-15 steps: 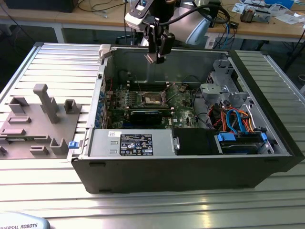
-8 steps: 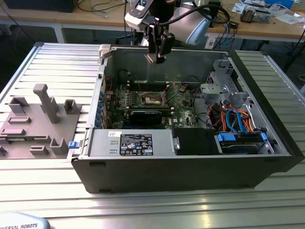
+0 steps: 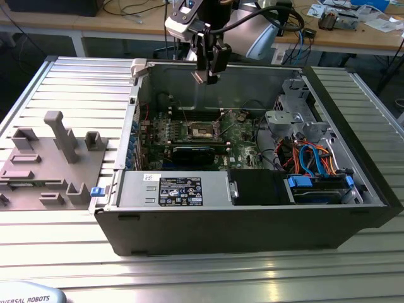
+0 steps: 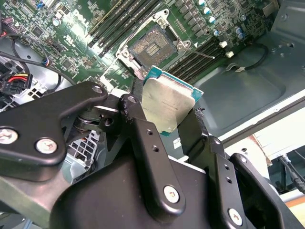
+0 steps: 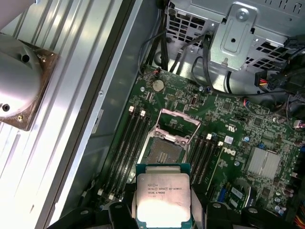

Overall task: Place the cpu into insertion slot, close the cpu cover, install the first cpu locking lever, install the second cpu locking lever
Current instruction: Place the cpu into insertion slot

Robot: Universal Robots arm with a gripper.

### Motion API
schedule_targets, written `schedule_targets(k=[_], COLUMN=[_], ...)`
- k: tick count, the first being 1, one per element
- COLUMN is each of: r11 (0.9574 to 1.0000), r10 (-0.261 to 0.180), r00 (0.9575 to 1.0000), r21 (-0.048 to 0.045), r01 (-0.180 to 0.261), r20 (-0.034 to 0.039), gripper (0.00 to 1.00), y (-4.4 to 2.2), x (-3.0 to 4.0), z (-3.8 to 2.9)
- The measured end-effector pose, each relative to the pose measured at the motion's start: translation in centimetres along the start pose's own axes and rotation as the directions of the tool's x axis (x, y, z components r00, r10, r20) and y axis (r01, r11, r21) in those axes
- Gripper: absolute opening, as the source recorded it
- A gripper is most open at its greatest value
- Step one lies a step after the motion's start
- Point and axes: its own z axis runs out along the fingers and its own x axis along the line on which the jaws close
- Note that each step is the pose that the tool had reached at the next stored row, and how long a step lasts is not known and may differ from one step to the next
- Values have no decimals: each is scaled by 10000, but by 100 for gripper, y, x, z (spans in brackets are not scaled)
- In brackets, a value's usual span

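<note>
My gripper (image 3: 207,74) hangs over the open computer case, above its board, shut on the cpu (image 4: 167,102). The chip is held by two opposite edges, its silvery face (image 5: 163,198) showing in both wish views between the black fingers (image 4: 138,119). Below it, in the middle of the green board, the insertion slot (image 5: 164,153) lies bare as a dark square with a metal rim (image 4: 151,45) (image 3: 203,131). The cpu cover (image 5: 178,125) stands swung up on the slot's right side in the exterior view. I can pick out the locking levers.
Black memory slots (image 5: 131,143) flank the socket. A metal drive cage (image 3: 291,107) and coloured cables (image 3: 309,158) fill the exterior view's right of the case; a labelled box (image 3: 180,189) lies along the front. A grey fixture plate (image 3: 47,161) sits on the table at the left.
</note>
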Motion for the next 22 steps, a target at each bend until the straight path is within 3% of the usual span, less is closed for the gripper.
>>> schedule_targets(k=[22], r11=[9999], r10=[145], r00=[9999], r21=[-4], r01=[-145], r20=[8], gripper=[54], y=[0], x=[0], z=[0])
